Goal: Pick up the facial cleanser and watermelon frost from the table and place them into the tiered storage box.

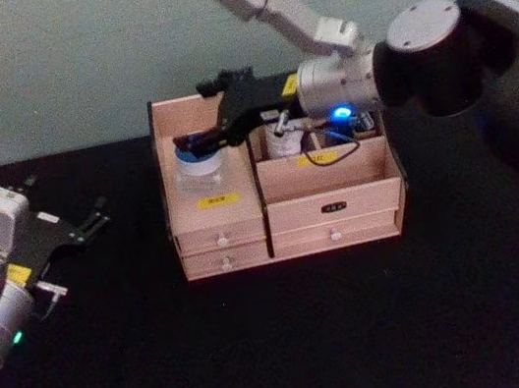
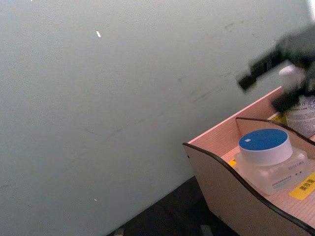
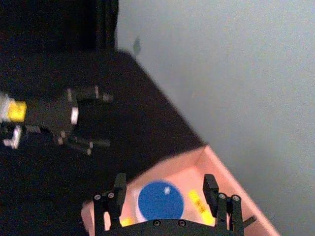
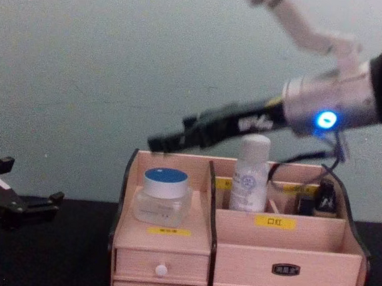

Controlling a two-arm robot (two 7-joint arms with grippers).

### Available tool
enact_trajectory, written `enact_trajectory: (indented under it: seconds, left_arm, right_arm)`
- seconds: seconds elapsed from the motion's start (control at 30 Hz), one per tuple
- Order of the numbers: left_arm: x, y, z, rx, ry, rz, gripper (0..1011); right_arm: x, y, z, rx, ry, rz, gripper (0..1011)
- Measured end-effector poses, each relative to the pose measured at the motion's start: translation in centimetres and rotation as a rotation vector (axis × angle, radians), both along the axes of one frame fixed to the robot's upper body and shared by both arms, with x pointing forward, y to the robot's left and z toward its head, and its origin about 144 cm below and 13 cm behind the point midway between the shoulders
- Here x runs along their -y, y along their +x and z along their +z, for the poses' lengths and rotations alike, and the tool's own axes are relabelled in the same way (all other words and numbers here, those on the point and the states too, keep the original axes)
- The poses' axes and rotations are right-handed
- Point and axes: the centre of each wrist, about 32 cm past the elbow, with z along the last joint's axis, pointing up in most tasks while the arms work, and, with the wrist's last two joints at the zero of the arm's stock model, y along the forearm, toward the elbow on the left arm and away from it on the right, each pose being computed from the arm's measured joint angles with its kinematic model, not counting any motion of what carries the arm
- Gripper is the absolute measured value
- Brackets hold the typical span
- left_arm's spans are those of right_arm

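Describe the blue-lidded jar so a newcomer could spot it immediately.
Start at the tiered storage box standing at the back of the black table. Its left-hand compartment holds a squat clear jar, directly below the right gripper, whose fingers are open. Its flat blue lid sets it apart from the tall white bottle in the next compartment.
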Motion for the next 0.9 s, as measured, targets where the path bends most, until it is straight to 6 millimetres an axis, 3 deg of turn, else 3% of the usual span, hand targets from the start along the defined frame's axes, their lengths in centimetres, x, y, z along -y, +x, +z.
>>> enact_trajectory:
  seconds: [0.17, 0.43, 0.63, 0.9]
  left_arm:
    - [0.0, 0.0, 0.0, 0.0, 0.0, 0.0, 1001]
    - [0.0, 0.0, 0.0, 0.0, 0.0, 0.0, 1001]
    - [0.0, 0.0, 0.0, 0.0, 0.0, 0.0, 1001]
    - [0.0, 0.0, 0.0, 0.0, 0.0, 0.0, 1001]
  right_arm:
    - [1.7, -2.1, 1.7, 0.114, 0.097, -0.04, 1000]
    - [5.0, -6.6, 1.1, 0.238, 0.204, -0.209, 1000]
    - [8.1, -11.6, -2.0, 0.309, 0.23, -0.44, 1000]
    - [10.1, -15.8, -7.0, 0.323, 0.197, -0.755, 1000]
